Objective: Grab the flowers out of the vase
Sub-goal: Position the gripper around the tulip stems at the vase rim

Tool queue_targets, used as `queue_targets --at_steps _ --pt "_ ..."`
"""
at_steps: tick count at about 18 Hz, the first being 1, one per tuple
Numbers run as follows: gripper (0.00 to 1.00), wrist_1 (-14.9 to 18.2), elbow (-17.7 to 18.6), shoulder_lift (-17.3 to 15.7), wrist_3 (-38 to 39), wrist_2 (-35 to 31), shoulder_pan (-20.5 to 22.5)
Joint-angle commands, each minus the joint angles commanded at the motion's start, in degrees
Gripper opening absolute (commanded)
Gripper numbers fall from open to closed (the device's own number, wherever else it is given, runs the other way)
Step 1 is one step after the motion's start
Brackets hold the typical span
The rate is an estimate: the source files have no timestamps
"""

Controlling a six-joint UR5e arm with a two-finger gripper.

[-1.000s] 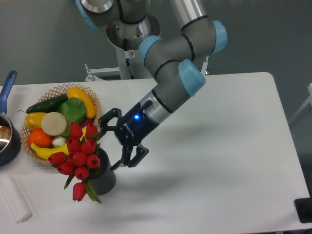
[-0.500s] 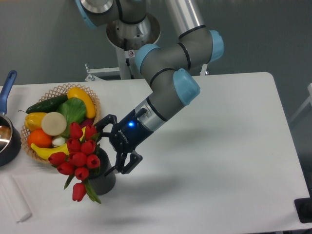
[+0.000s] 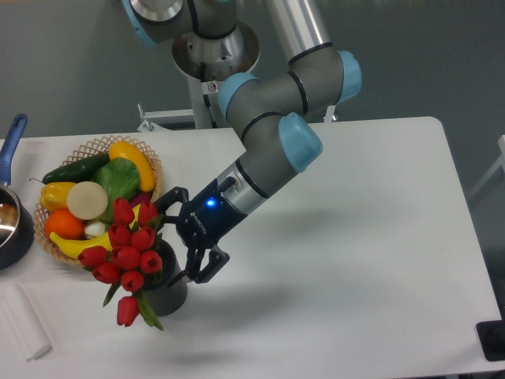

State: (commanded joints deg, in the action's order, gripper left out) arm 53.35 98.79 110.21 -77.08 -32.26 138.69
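Reaching stage: you have the end effector (image 3: 170,246) brought in from the right, level with the flowers (image 3: 126,257), but nothing is gripped
End effector state: spread wide, one finger up by the top right of the bunch, the other low beside the vase (image 3: 167,288) rim; no stem lies between them that you can see
Flowers: sitting in the vase at the near left of the bench (image 3: 371,260), red buds leaning left and forward, one bud drooping low over the near side
Vase: dark, standing upright just near the wicker basket (image 3: 99,197), mostly hidden by leaves and buds
Done so far: approach only, by the look of it
Left to do: you need to get the fingers around the stems or the bunch, close, then lift clear of the vase
Watch for: the lower finger seems very close to the vase, so a close here may catch the rim or drag the vase up
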Motion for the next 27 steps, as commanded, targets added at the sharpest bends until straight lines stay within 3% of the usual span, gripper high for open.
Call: queue_targets --at_steps 17,20,27 --pt "0.99 -0.35 -0.62 1.85 0.09 -0.09 -2.73" --pt "0.78 -0.44 0.0 1.67 0.0 0.0 -2.81" --pt "0.4 -0.44 0.52 1.58 -0.17 0.09 -2.03"
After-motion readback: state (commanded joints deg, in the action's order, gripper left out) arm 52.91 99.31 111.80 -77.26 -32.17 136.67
